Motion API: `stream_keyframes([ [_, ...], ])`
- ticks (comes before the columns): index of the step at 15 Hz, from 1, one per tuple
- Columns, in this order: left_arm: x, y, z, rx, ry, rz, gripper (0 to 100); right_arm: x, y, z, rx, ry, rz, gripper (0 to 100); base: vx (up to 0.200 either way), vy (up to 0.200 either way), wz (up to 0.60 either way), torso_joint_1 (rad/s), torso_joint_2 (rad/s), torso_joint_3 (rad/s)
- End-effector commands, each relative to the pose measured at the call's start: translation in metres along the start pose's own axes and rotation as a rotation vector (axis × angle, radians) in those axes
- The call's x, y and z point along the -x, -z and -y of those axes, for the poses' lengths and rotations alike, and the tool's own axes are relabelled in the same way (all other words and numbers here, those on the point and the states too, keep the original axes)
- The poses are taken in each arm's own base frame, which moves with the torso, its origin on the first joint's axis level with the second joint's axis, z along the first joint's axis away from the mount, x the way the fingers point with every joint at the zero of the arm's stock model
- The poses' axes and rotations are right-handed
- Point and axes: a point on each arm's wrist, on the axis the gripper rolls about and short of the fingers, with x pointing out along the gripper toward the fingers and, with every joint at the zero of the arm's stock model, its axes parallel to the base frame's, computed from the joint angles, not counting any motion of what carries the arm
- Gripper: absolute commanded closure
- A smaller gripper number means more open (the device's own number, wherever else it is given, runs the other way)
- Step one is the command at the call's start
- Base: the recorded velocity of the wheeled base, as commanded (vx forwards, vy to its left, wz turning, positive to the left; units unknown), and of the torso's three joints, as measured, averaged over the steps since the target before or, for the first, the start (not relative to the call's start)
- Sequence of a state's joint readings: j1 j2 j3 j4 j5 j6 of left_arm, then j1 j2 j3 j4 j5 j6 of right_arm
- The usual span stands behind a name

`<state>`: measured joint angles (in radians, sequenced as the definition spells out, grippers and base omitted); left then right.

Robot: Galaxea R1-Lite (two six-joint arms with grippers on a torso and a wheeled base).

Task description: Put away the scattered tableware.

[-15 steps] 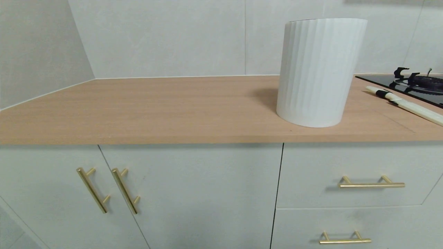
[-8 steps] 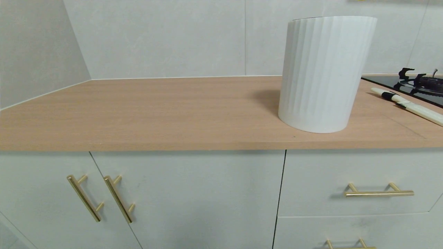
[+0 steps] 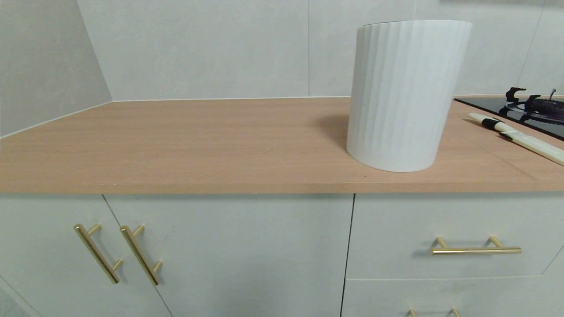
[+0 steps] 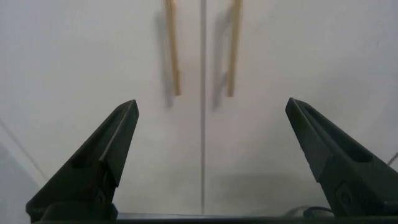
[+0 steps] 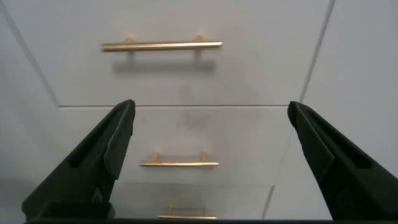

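The head camera has shifted, not the things. Over the last second the upright brass door handles (image 3: 139, 255) have slid lower and further left in the picture. The front edge of the light wooden surface (image 3: 198, 145) also lies lower. The tall white ribbed cylindrical container (image 3: 403, 94) looks a little larger, which I read as the robot settling in at the cabinet. No tableware has been handled yet.

The left gripper (image 4: 211, 104) hangs before the white doors, its fingers spread wide and holding nothing. The container stands upright on the surface. To its right and apart from it lies the cream long utensil with a black band (image 3: 515, 136), the piece to put away. It is just beside the black glass cooktop (image 3: 489, 105). The right gripper (image 5: 210, 104), fingers likewise spread and empty, faces the white drawers with horizontal brass handles (image 5: 161, 45).
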<state>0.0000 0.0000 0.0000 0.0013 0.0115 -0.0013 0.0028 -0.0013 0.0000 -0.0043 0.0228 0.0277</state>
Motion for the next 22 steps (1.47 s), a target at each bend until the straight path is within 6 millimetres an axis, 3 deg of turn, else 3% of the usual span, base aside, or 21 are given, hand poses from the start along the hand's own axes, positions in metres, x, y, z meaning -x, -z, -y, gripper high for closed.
stream_keyframes([
  [1,0.0000,0.0000,0.0000,0.000,-0.001,0.000,0,-0.0001,-0.0001,0.0000,0.000,-0.001,-0.001,0,0.000,-0.200,0.00,-0.002,0.00,-0.007],
  [8,0.0000,0.0000,0.0000,0.000,-0.001,0.000,0,-0.0001,-0.0001,0.0000,0.002,-0.001,-0.001,0,0.000,-0.200,0.00,0.005,0.00,0.002],
  [22,0.0000,0.0000,0.0000,0.000,-0.001,0.000,0,-0.0001,-0.0001,0.0000,0.003,-0.001,-0.001,0,0.000,0.000,0.00,0.000,0.00,0.000],
])
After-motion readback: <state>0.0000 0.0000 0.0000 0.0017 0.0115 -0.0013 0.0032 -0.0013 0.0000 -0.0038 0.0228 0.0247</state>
